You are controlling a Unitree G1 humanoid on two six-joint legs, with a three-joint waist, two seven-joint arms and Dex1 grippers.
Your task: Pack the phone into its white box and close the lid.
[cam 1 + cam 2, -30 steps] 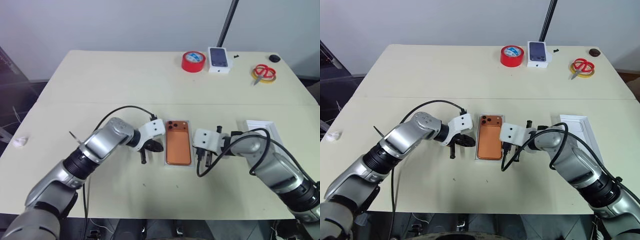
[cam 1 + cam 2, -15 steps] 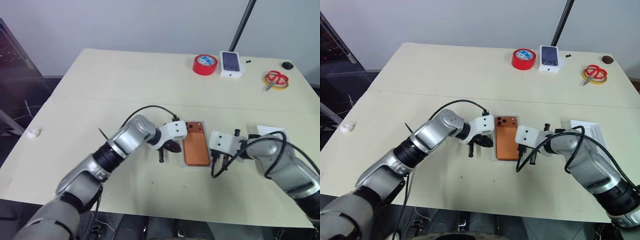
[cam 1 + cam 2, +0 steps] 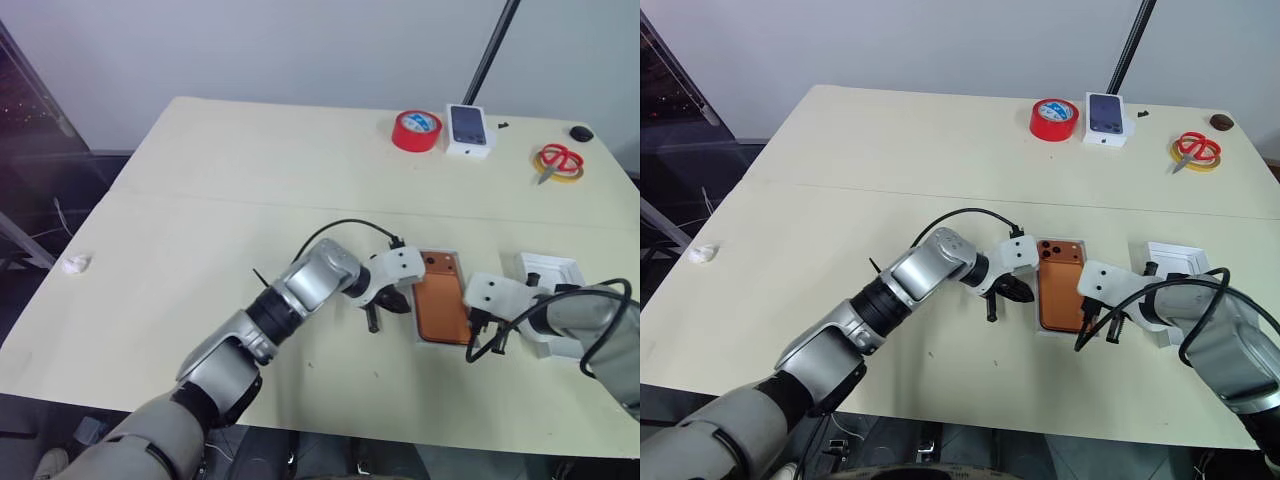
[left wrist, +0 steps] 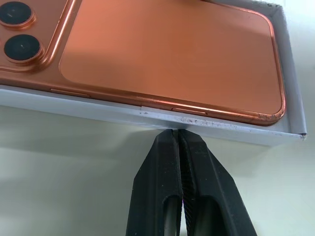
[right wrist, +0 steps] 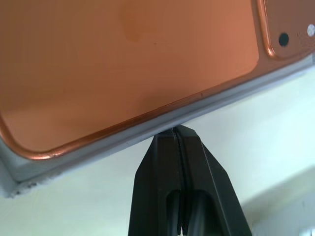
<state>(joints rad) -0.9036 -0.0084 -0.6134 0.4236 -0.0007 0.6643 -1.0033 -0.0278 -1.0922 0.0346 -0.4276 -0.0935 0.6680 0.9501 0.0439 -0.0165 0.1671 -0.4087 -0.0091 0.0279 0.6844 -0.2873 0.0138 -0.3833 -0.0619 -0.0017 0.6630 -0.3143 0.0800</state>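
My left claw (image 4: 176,135) has its fingers pressed together, tip against the outer wall of the white box (image 4: 206,129); the left wrist view shows scuff specks along that wall and two lenses of the phone (image 4: 167,54), detail the head views lack. My right claw (image 5: 177,132) is likewise pressed together, tip at the opposite long wall; its wrist view shows the copper back lying flush in the tray and a corner of the lens cluster. Neither claw pinches anything. From the head, the phone lies face down in the white box near the front of the bench (image 3: 220,170), lenses toward the far side, a claw on each long side. The lid (image 3: 552,275) lies just to the right, behind my right forearm, open side up. Count: one phone, one tray, one lid, one red tape roll (image 3: 416,130), one small white box with a dark phone picture (image 3: 468,130), one pair of red-handled scissors (image 3: 557,160) on a yellow ring, one small dark object (image 3: 581,132) at the far right corner. Bench top pale cream with a seam across it; grey-white wall behind, a dark pole (image 3: 495,45) leaning up.
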